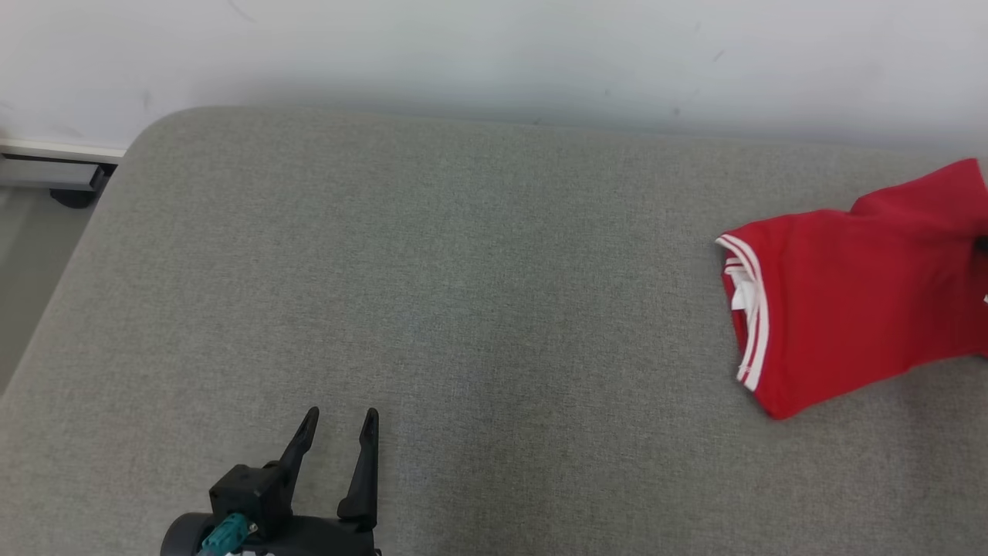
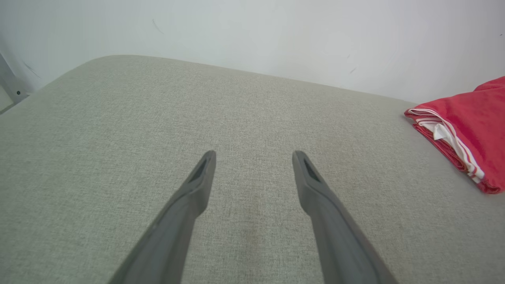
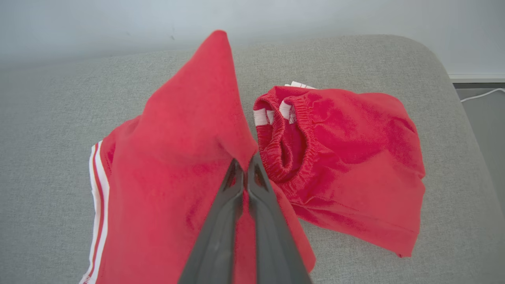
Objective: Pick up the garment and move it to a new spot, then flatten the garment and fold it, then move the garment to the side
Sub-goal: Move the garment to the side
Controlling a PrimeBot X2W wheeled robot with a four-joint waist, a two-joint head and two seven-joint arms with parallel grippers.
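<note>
Nearest, at the lower left of the head view, the left gripper [image 1: 341, 415] hangs low over the grey cushion [image 1: 463, 270]. Its two fingers are spread wide with nothing between them. In its own wrist view the left gripper [image 2: 254, 154] points across bare grey cloth toward the far edge.

Well to the right, the red garment [image 1: 849, 301] lies on the cushion, running out of the head view at the right edge. Its near-left end is a folded edge with white stripes [image 1: 752, 309]. The left wrist view has the garment [image 2: 469, 114] at its far right, well apart from the left gripper.

In the right wrist view the right gripper [image 3: 245, 161] is pinched closed on a fold of the garment [image 3: 177, 165]. The cloth rises from the tips into a tall peak. Just right of the tips the gathered waistband [image 3: 276, 146] of a second red garment lies open, with the rest of that garment folded on the cushion [image 3: 47, 118].

Farthest is the pale wall [image 1: 494, 46], and the floor [image 1: 31, 255] shows past the cushion's left corner.
</note>
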